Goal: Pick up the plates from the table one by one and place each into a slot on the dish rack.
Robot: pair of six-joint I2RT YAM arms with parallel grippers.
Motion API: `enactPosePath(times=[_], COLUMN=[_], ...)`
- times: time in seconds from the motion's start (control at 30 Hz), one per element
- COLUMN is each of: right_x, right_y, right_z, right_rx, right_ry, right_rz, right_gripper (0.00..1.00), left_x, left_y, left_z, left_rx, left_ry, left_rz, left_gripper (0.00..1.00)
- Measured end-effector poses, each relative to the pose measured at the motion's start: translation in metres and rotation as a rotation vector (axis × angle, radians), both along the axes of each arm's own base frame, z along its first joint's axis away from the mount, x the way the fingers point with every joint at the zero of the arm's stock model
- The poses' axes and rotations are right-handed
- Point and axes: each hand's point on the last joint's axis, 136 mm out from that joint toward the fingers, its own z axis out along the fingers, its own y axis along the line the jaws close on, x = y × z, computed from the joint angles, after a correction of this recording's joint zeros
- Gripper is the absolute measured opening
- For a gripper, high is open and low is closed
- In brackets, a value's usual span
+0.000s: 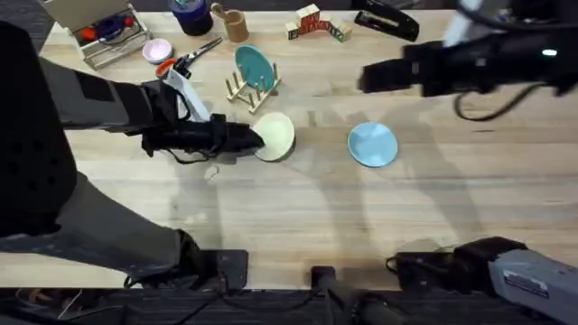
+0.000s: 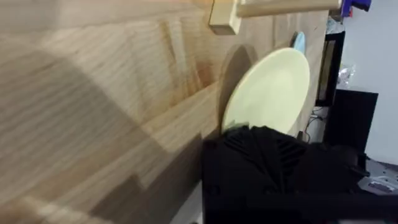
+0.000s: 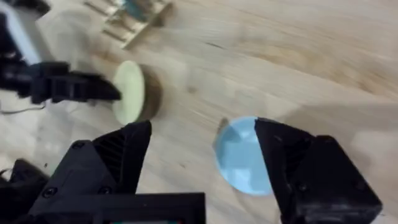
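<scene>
The left gripper has its jaws closed on the near-left rim of the yellow plate, and the plate looks tipped up off the bench on that side; the left wrist view shows the same plate standing at an angle just past the black fingers, its far rim close to the wood. The right gripper hangs high with its jaws wide and nothing between them, and the blue plate lies flat on the bench below and between them.

The relation that matters is plate to rack. The dish rack sits just beyond the yellow plate, up and slightly left in the overhead view, near but not touching it. 1 darker teal plate already stands in it, so a free slot has to be found beside that one. The slots appear to run across the rack, so my judgement is that the plate must be brought upright and turned edge-on to the pegs before it goes down. The left arm is clearly the nearer to the rack; the blue plate lies well to the right, nearer the right arm.
</scene>
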Motion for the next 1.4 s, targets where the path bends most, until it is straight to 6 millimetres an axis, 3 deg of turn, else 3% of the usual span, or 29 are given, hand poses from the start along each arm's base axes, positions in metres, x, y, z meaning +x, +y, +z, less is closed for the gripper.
enactPosePath(times=[0.23,0.6,0.83,1.1,1.4], right_x=[0.013,0.014,-0.002,-0.008,-0.011], right_y=[0.055,0.115,0.138,0.168,0.178], right_z=[-0.029,-0.081,-0.112,-0.12,-0.131], right_rx=[0.035,0.106,0.124,0.16,0.195], right_ry=[0.038,0.178,0.303,0.296,0.357], right_rz=[0.135,0.2,0.218,0.28,0.243], right_gripper=[0.995,0.995,0.995,0.995,0.985], left_x=[0.0,0.0,0.0,0.0,0.0], left_y=[0.0,0.0,0.0,0.0,0.0], left_z=[0.0,0.0,0.0,0.0,0.0], left_rx=[0.0,0.0,0.0,0.0,0.0], left_ry=[0.0,0.0,0.0,-0.001,0.0], left_rz=[0.0,0.0,0.0,0.0,0.0], left_gripper=[0.042,0.042,0.042,0.042,0.042])
